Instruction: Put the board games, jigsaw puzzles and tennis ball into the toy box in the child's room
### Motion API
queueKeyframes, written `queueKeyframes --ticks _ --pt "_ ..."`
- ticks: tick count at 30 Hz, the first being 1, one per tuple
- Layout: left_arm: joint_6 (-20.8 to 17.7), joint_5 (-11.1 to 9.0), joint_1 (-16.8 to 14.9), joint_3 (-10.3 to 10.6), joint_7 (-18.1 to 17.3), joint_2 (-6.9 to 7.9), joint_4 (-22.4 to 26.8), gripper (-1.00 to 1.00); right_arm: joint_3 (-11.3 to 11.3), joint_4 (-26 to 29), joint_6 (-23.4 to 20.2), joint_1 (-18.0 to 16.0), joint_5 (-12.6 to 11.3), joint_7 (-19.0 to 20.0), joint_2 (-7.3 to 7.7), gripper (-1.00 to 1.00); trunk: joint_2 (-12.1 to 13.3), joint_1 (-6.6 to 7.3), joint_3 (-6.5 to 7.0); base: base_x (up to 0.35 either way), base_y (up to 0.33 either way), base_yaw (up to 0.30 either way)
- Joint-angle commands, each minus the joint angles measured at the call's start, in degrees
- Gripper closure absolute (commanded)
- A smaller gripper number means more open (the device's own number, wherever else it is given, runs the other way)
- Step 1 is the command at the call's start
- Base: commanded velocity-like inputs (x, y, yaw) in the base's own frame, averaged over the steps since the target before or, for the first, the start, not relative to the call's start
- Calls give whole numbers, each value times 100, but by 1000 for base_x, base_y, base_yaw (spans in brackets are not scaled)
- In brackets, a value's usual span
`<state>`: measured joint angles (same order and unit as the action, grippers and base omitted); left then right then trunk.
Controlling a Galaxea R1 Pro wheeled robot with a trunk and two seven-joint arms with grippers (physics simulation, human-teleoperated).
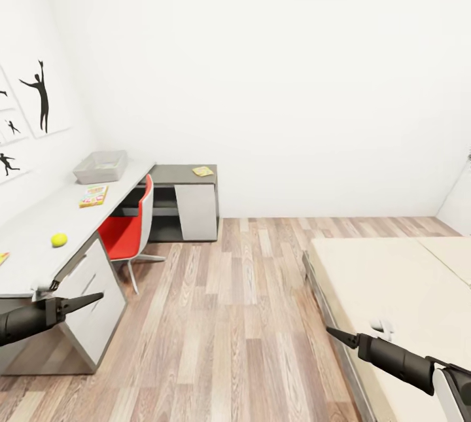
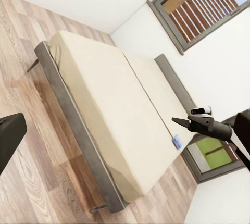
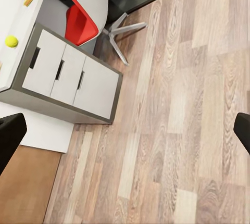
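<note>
The toy box [image 1: 100,167] is a light-grey bin at the far end of the table [image 1: 39,226]. On the tabletop lie a flat colourful toy [image 1: 93,195], which may be a game or a puzzle, and the tennis ball [image 1: 59,239]. A thin yellowish square [image 1: 203,171] lies on the lower dark side desk. A small blue board game [image 2: 177,141] rests on the bed [image 1: 392,284] near the headboard. My left gripper [image 1: 98,295] hangs beside the table's drawers and my right gripper [image 1: 330,330] by the bed's edge. Both are open and hold nothing.
A red chair [image 1: 127,226] is tucked under the table beside the drawer unit [image 3: 67,75]. Wood-plank floor [image 1: 229,317] runs between table and bed. A sliver of another colourful item [image 1: 2,257] shows at the table's near left edge. Dark-framed windows [image 2: 198,5] stand behind the bed.
</note>
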<state>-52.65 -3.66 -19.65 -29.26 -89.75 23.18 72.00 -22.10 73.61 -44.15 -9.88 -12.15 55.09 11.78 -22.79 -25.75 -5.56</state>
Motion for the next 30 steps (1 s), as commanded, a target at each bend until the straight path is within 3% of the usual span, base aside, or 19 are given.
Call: queueKeyframes --ticks 1,30 --pt "-61 6 -4 -1 -25 1 1 -100 -4 0 -31 -5 -15 10 0 -100 -13 -4 -11 -1 0 -57" --pt "-61 5 -4 -5 -25 3 0 -100 -4 4 -41 -5 -15 10 0 -100 -13 -4 -3 0 -7 -8"
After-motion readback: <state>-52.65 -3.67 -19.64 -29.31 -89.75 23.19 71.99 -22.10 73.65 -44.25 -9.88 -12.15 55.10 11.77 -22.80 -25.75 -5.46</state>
